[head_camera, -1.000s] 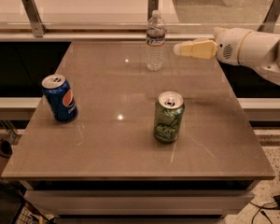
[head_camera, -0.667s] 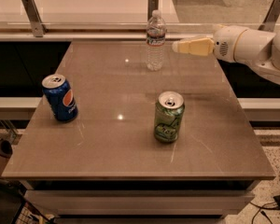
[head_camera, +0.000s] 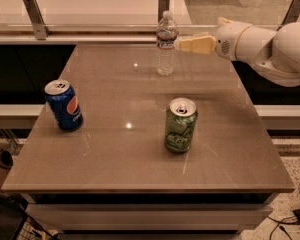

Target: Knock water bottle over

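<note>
At the bench's far edge, the end effector (head_camera: 180, 45), its grip impossible to tell, sat just beside the upright water bottle (head_camera: 165, 59), needing 1 shove toward the far-left corner.

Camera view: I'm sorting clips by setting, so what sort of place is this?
Probably an office kitchenette or break area: a grey table holding a water bottle, a Pepsi can and a green soda can, with a pale counter and metal brackets behind. The gripper hovers by the bottle's middle.
</note>
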`<action>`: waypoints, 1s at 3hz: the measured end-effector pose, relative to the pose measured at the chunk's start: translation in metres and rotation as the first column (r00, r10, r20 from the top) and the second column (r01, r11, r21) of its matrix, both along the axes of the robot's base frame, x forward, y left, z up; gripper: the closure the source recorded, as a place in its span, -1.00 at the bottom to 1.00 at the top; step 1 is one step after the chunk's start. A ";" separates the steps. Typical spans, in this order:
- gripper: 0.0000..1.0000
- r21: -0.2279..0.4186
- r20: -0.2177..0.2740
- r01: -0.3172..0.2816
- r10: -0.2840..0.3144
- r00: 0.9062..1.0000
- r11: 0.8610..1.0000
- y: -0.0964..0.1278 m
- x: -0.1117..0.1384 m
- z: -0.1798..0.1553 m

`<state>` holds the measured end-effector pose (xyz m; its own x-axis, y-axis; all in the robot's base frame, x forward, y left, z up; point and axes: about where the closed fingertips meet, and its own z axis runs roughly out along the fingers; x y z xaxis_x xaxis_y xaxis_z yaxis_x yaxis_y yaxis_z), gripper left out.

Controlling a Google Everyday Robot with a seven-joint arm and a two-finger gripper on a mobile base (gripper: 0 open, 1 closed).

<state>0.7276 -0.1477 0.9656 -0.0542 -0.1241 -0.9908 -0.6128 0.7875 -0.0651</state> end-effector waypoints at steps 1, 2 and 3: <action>-1.00 0.023 0.020 -0.024 0.023 1.000 0.999 0.018 0.005 -0.002; -1.00 0.039 0.039 -0.056 0.055 0.998 0.998 0.037 0.003 0.000; -1.00 0.046 0.047 -0.082 0.080 0.996 0.996 0.051 0.003 0.001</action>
